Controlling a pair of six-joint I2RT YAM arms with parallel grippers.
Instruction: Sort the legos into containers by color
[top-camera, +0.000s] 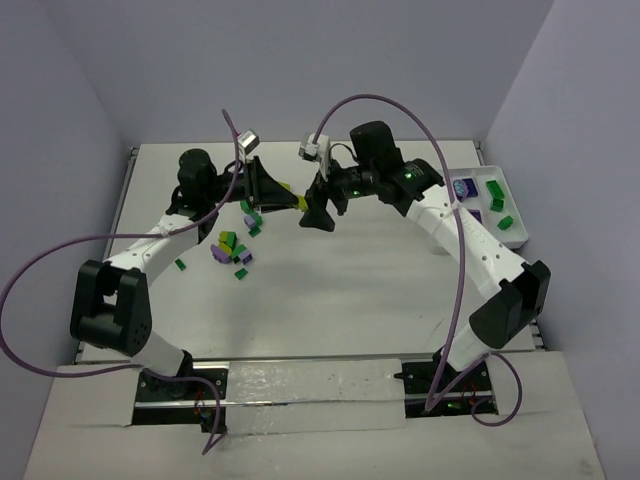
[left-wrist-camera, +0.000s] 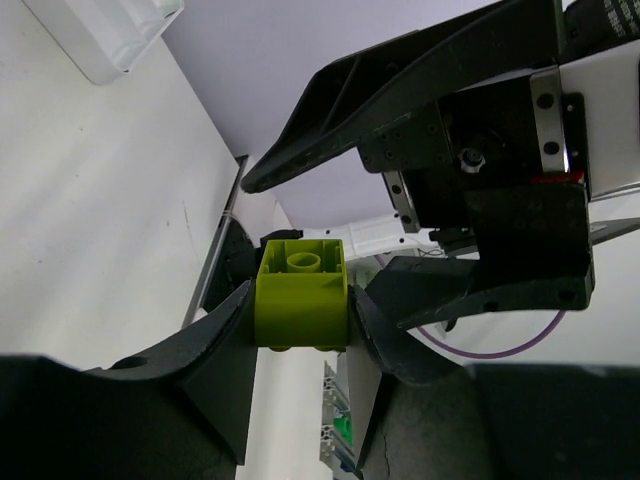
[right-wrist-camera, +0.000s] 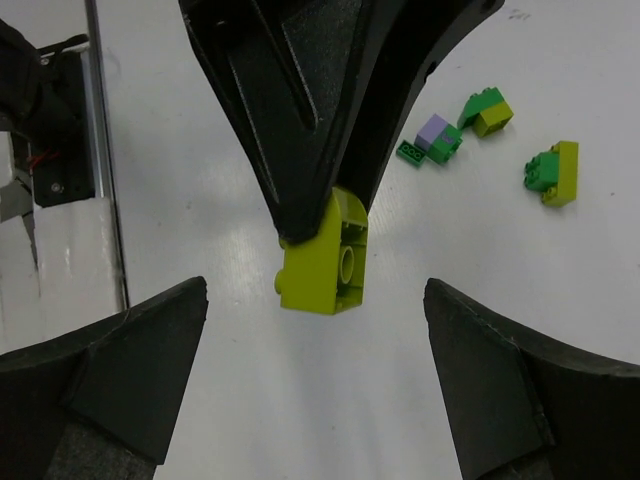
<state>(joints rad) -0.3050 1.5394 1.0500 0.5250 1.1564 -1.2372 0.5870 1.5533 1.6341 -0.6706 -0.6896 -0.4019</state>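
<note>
My left gripper (left-wrist-camera: 300, 312) is shut on a yellow-green lego (left-wrist-camera: 300, 295) and holds it in the air over the middle of the table (top-camera: 330, 290). In the top view this gripper (top-camera: 296, 200) points right, tip to tip with my right gripper (top-camera: 318, 217). The right gripper (right-wrist-camera: 315, 335) is open, its jaws wide on either side just below the held lego (right-wrist-camera: 322, 262), not touching it. Several loose green, yellow-green and lavender legos (top-camera: 232, 250) lie left of centre. A white tray (top-camera: 480, 170) at the far right holds purple and green legos.
In the right wrist view three small lego clusters (right-wrist-camera: 485, 110) lie on the table beyond the left gripper's fingers (right-wrist-camera: 300, 100). The white tray (left-wrist-camera: 110, 40) shows at the top left of the left wrist view. Purple cables arch over both arms.
</note>
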